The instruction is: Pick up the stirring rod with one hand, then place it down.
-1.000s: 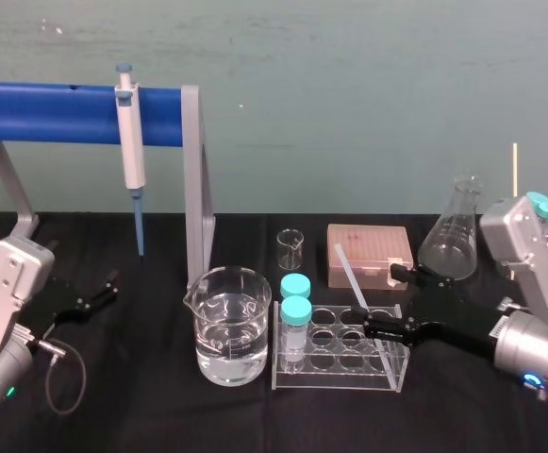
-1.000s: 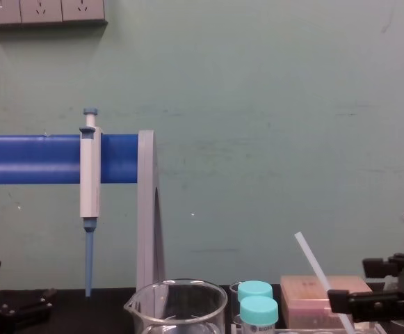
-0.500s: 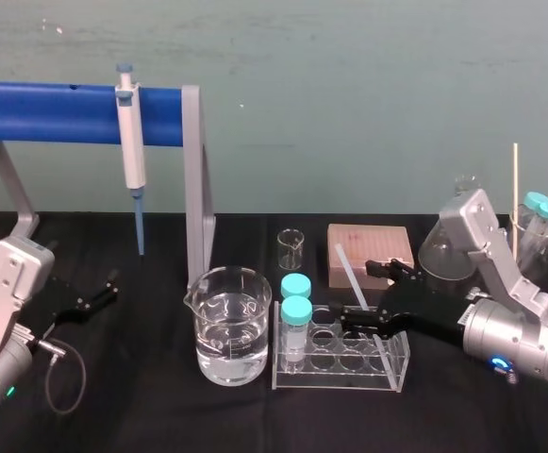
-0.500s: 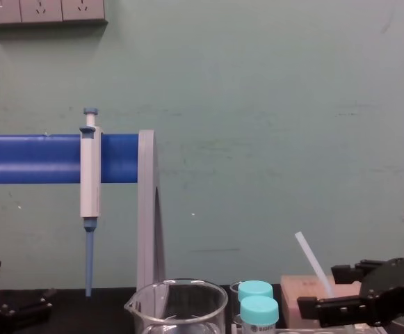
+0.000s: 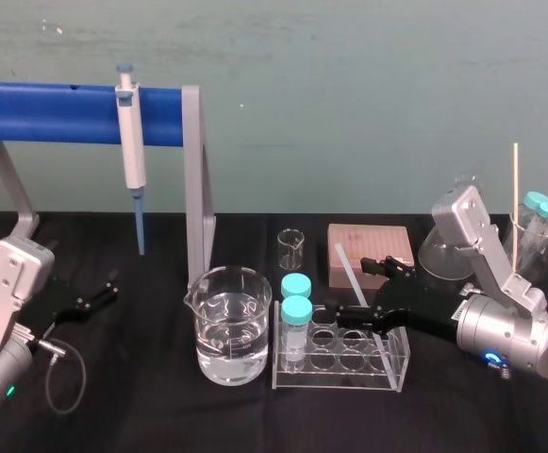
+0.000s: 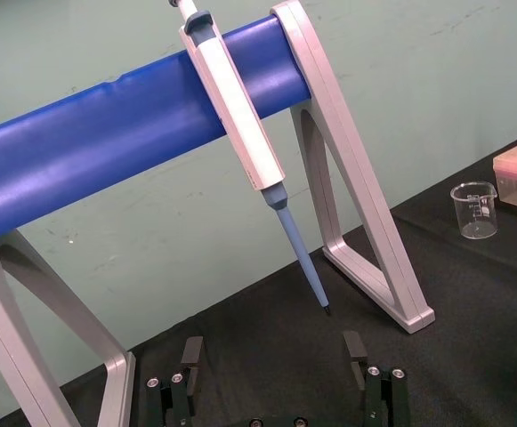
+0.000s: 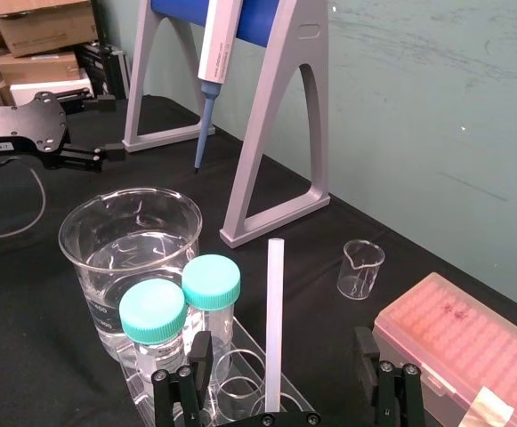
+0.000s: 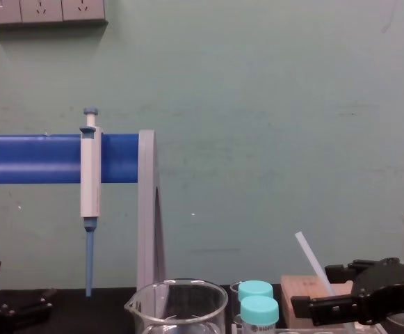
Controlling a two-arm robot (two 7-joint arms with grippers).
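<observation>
Stirring rod [image 7: 274, 320] leans in the test tube rack [image 5: 340, 379], unlifted. Our right gripper [image 7: 281, 342] straddles it, jaws wide. Left gripper [image 5: 108, 290] rests far left of the rack. We judge that lifting and placing both remain.

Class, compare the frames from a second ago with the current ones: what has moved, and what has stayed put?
The right end effector moved leftward above the tube rack until its open fingers straddle the stirring rod; it has not closed on it. The rod still leans in the rack. The left end effector, parked at the table's left, the beaker and the pipette are unchanged.
</observation>
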